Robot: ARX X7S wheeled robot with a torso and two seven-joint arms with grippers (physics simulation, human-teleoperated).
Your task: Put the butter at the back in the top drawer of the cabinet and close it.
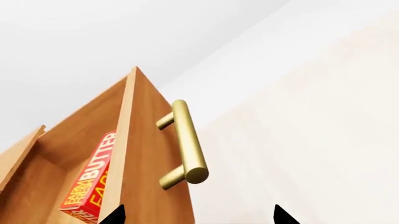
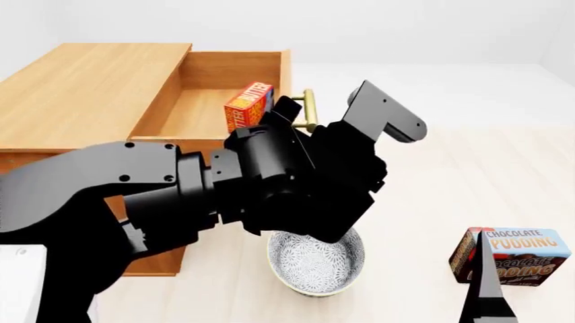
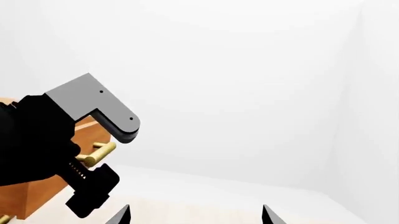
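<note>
while the boxy butter [image 2: 247,106] stands in the wooden top drawer [image 2: 193,101], both grippers gape.

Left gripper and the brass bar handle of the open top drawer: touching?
Apart. The left wrist view shows the left gripper with fingertips spread and part of the wooden drawer front between them; the brass bar handle lies beyond them.

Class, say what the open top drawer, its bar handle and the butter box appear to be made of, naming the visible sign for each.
Top drawer: light-brown wood, matte, faint grain.
Handle: probably brass-coloured metal, from its smooth golden sheen.
Butter: likely printed cardboard, with sharp edges and flat lettered faces.
</note>
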